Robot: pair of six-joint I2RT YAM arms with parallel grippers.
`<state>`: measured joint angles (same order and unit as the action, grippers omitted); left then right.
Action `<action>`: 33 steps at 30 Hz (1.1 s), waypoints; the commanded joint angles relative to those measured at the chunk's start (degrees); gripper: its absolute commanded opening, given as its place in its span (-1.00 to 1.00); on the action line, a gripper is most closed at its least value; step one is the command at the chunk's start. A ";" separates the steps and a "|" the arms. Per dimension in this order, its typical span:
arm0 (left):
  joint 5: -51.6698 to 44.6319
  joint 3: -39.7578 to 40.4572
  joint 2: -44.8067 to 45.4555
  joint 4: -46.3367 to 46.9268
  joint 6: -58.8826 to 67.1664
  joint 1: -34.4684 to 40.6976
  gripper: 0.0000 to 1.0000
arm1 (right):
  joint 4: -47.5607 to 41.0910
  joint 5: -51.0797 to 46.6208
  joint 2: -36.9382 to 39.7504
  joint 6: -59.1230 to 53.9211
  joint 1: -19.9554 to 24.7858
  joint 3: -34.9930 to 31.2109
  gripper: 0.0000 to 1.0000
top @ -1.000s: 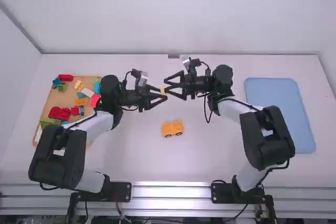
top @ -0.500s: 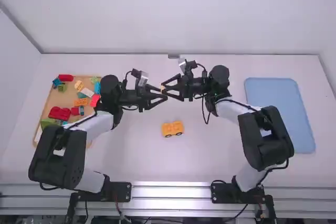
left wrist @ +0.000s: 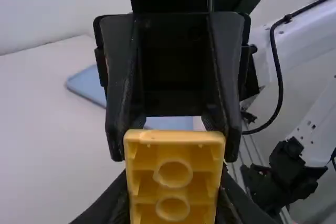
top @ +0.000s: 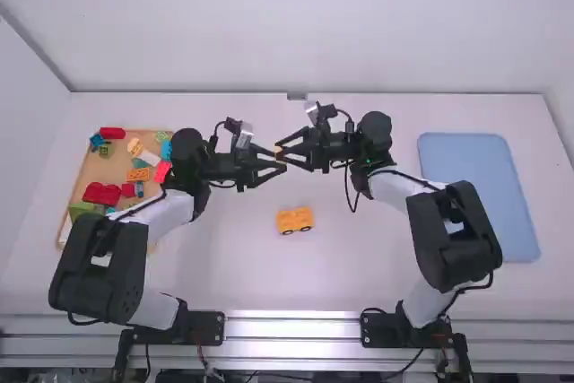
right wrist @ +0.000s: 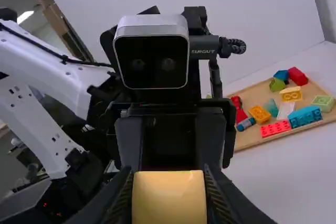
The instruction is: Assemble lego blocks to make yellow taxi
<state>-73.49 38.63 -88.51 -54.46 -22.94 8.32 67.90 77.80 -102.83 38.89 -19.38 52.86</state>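
A robotics lab, two white-and-black robot arms (top: pixel 456 235) standing on silver metal rails (top: pixel 291 329), plain white walls (top: pixel 296 24) rising behind

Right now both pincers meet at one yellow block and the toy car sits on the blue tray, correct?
Not the tray part. The high view shows the toy car on the white table, well left of the blue tray. The rest stands: left pincer and right pincer meet at one yellow block.
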 commanded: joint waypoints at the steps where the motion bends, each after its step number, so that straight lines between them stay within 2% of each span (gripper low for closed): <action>1: 1.09 1.27 0.00 0.20 -0.17 0.31 -0.96 | 0.22 1.90 -0.26 0.07 -0.17 1.55 -0.31; 5: 1.09 1.27 0.00 0.09 -0.20 0.48 -0.96 | 0.17 1.90 -0.26 0.13 -0.24 1.55 -0.28; 9: 1.07 1.27 0.00 -0.28 -0.20 0.42 -0.96 | 0.13 1.92 -0.26 0.09 -0.17 1.55 -0.21; 12: 1.11 1.27 0.00 -0.28 -0.13 0.24 -0.96 | 0.20 1.90 -0.26 0.07 -0.59 1.55 -0.08; 14: 1.38 1.27 0.00 -0.28 -0.20 0.44 -0.96 | 0.22 1.88 -0.26 0.04 -0.92 1.55 -0.09; 18: 1.51 1.27 0.00 -0.26 -0.17 0.20 -0.97 | 0.22 1.86 -0.26 0.04 -0.81 1.55 -0.24; 19: 1.49 1.27 0.00 -0.26 -0.17 0.46 -0.96 | 0.22 1.66 -0.26 0.09 -1.01 1.55 -0.35; 23: 1.49 1.27 0.00 -0.28 -0.20 0.55 -0.96 | 0.22 1.68 -0.26 0.07 -0.61 1.55 -0.60; 27: 1.55 1.27 0.00 -0.26 -0.17 0.42 -0.95 | 0.24 1.66 -0.26 0.07 -0.50 1.55 -0.68; 29: 2.03 1.27 0.00 -0.26 -0.24 0.13 -0.87 | 0.24 1.64 -0.26 0.07 -0.50 1.55 -0.68; 30: 3.04 1.27 0.00 0.50 -0.15 0.42 -0.60 | 0.70 1.64 -0.26 0.07 -0.44 1.55 -0.68; 32: 4.15 1.27 0.00 1.07 -0.24 0.33 -0.34 | 1.33 1.27 -0.26 0.09 -0.20 1.55 -0.68; 33: 4.28 1.27 0.00 1.27 -0.15 0.07 -0.13 | 1.57 0.22 -0.26 0.09 0.33 1.55 -0.68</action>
<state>-72.51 38.74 -88.49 -53.63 -23.05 8.51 68.45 78.02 -103.07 38.50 -19.38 52.86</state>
